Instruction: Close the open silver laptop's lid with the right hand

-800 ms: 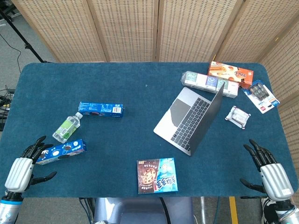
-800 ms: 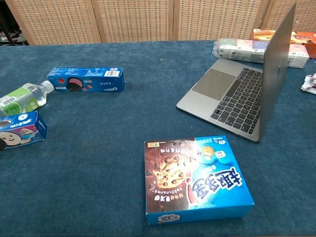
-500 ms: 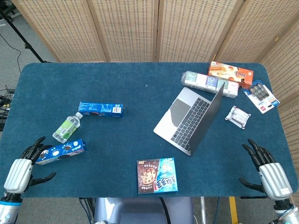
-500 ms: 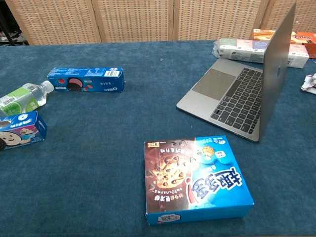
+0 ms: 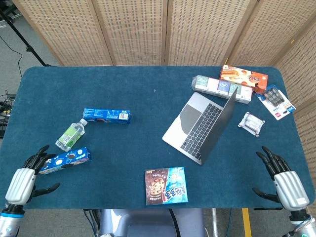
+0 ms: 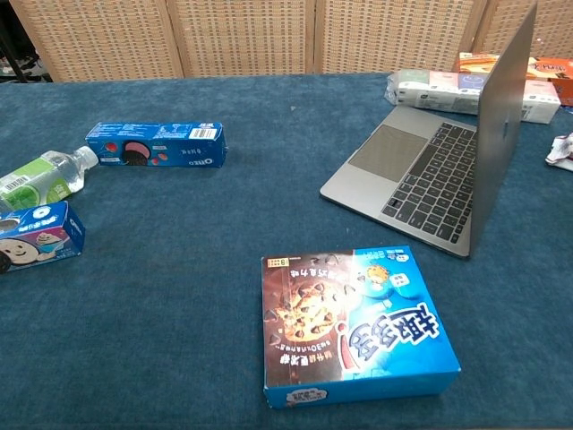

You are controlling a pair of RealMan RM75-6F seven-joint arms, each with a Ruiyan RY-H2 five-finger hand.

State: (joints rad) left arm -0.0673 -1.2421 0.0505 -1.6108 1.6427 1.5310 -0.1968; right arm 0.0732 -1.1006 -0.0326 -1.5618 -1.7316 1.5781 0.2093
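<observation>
The silver laptop (image 5: 197,124) (image 6: 421,179) stands open right of the table's middle, its lid (image 5: 224,118) (image 6: 503,107) upright along its right side and the keyboard facing left. My right hand (image 5: 284,180) hovers at the table's near right corner, fingers spread and holding nothing, well short of the laptop. My left hand (image 5: 24,175) is at the near left corner, fingers apart and empty, just beside a small blue cookie box (image 5: 65,160) (image 6: 36,237). Neither hand shows in the chest view.
A cookie box (image 5: 167,186) (image 6: 354,327) lies near the front edge. A blue Oreo pack (image 5: 106,115) and a water bottle (image 5: 70,135) lie at the left. Behind and right of the laptop are a tissue pack (image 5: 219,87), an orange box (image 5: 243,78), a battery pack (image 5: 276,101) and a white wrapper (image 5: 252,122).
</observation>
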